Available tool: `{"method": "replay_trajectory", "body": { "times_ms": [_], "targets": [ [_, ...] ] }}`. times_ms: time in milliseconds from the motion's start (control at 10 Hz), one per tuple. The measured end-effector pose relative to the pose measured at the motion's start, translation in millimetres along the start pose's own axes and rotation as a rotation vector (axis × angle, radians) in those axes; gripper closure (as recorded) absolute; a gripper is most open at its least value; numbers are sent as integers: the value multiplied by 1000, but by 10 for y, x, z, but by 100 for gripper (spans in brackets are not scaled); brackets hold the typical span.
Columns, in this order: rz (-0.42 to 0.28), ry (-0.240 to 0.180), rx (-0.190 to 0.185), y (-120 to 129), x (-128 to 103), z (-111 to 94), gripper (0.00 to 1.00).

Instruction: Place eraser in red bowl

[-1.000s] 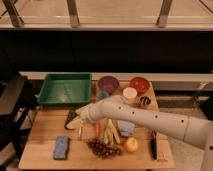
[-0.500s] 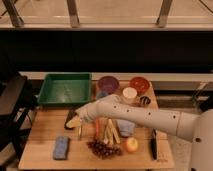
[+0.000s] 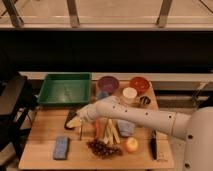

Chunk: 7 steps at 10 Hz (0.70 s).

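Elbow hump has risen and the forearm has swung a touch left since half a second ago. The gripper end has barely shifted and hangs low at the left-centre of the bench, just off the front right corner of the green tray.

Fingers are spread wide with nothing between them: no grip yet. Likely reason is that they are pre-opened to straddle the block before coming down.

The eraser looks to be the dark flat block right at the fingers, partly hidden by them. Whether they touch it can't be told. It lies flat on the bench, so a top-down pinch across the short side looks like the sensible grasp, which would explain the nose-down wrist.

The red bowl sits at the back right, well apart from the eraser. The purple bowl stands beside it and the white cup just in front.

Judgement: reach phase, grasp not done, carry and drop still to do.

Risks:
- The carry path runs back over the purple bowl and the cup, so the lift must clear them first.
- The carrot and pale sticks lie under the forearm, and a low sweep could drag them.
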Motion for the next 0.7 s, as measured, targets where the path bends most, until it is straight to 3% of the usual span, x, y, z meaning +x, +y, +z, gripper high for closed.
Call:
{"method": "replay_trajectory", "body": {
  "times_ms": [700],
  "targets": [
    [35, 30, -35, -60, 49, 248, 35]
  ]
}}
